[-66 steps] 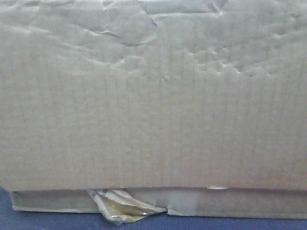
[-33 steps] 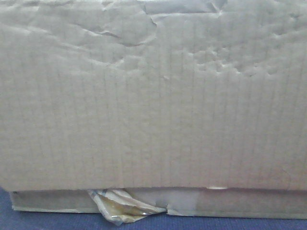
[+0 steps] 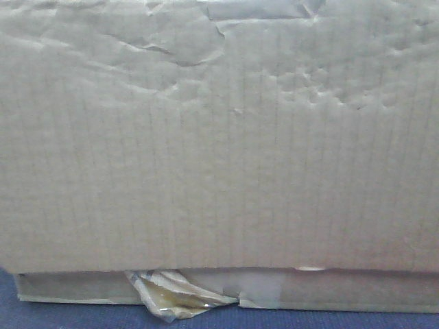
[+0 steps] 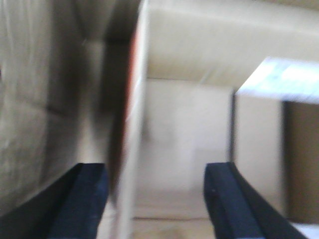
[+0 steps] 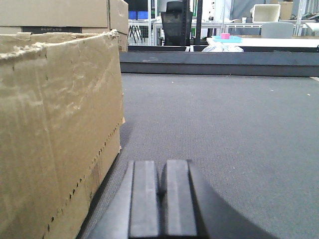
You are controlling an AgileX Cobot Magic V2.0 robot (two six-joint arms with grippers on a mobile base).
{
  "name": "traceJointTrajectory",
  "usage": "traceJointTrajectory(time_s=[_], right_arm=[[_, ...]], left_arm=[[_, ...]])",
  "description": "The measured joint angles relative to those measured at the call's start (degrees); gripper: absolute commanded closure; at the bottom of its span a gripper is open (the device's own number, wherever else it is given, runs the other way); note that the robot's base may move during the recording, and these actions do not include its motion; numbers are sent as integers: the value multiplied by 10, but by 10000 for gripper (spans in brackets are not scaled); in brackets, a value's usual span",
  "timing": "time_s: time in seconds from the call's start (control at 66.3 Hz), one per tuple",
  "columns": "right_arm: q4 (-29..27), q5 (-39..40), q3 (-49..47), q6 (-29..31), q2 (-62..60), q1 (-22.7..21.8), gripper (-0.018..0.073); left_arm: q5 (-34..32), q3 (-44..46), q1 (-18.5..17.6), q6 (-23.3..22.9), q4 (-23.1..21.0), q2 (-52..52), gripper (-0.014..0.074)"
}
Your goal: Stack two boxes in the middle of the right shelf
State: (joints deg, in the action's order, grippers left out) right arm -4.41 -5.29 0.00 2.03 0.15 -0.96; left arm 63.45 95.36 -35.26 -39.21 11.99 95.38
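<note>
left jaws released, straddling the blurred wall of a pale box. right jaws clenched on nothing; a ragged box sits just left of them on the bench. i judge a one-armed lift risks tearing or tipping the cardboard.
</note>
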Motion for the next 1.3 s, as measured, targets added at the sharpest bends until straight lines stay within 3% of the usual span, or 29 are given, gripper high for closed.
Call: traceJointTrajectory(time_s=[0.151, 0.332, 0.422, 0.588, 0.754, 0.935, 1.297], right_arm=[[0, 0, 0, 0, 0, 0, 722], [0, 0, 0, 0, 0, 0, 722], [0, 0, 0, 0, 0, 0, 722], [0, 0, 0, 0, 0, 0, 722], [0, 0, 0, 0, 0, 0, 722], [0, 0, 0, 0, 0, 0, 722], [0, 0, 0, 0, 0, 0, 722]], left_arm=[[32, 71, 0, 20, 1, 0, 235], [55, 133, 2, 46, 57, -8, 235], [58, 134, 17, 52, 64, -16, 236], [62, 86, 61, 69, 51, -30, 237], [68, 8, 95, 76, 5, -42, 237], [68, -45, 88, 77, -21, -43, 237], [67, -104, 62, 77, -23, -46, 237]])
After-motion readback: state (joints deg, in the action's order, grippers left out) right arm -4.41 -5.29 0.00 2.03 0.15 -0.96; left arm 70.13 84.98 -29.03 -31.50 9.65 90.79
